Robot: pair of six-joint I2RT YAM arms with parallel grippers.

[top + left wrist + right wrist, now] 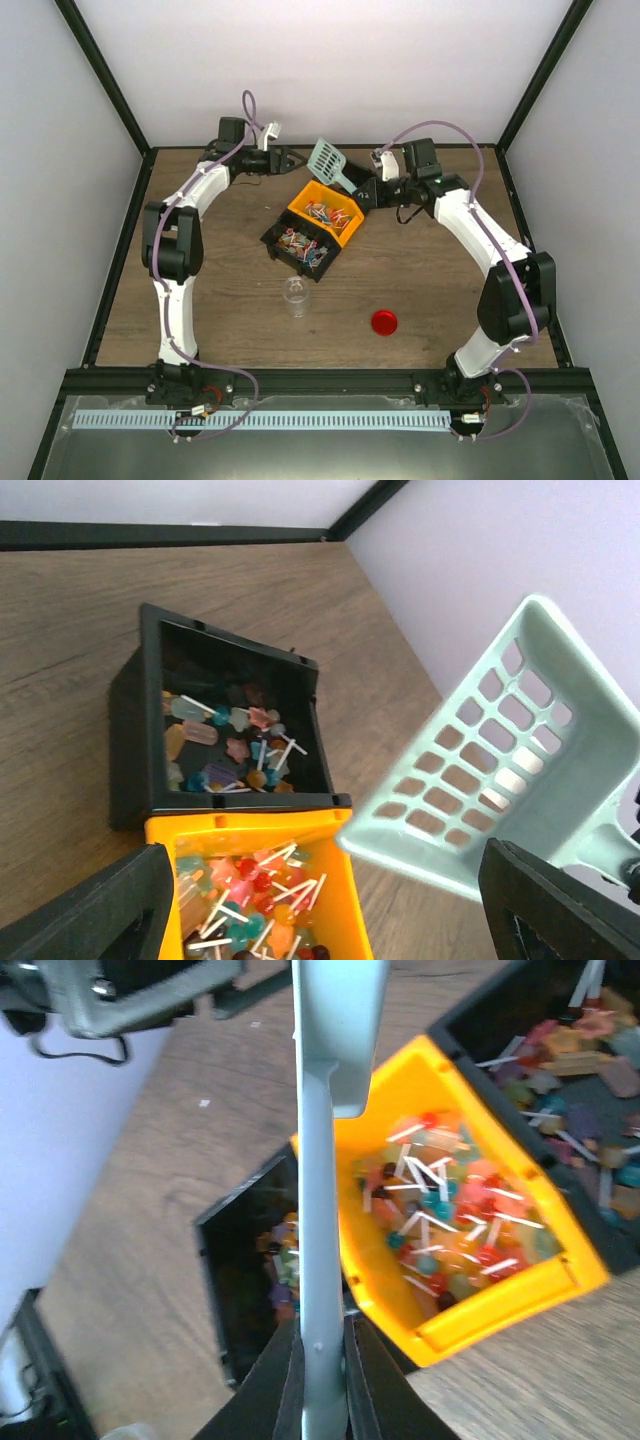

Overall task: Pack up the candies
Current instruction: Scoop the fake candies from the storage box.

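1. While R tool (320, 1360) pinches the teal scoop (327, 158) by its handle, L tool (285, 160) is spread, empty, just left of it.
2. Candies (325, 215) fill orange bin (352, 232) & black bin (272, 240), mid surface (440, 290); prob. tiny, light, slippery, so scoop, don't pinch.

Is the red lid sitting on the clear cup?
No, the red lid lies on the table, apart from the clear cup.

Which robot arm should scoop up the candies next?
Right. The right gripper is shut on the teal scoop, close by the candies in the orange bin. The left gripper is open, holding nothing.
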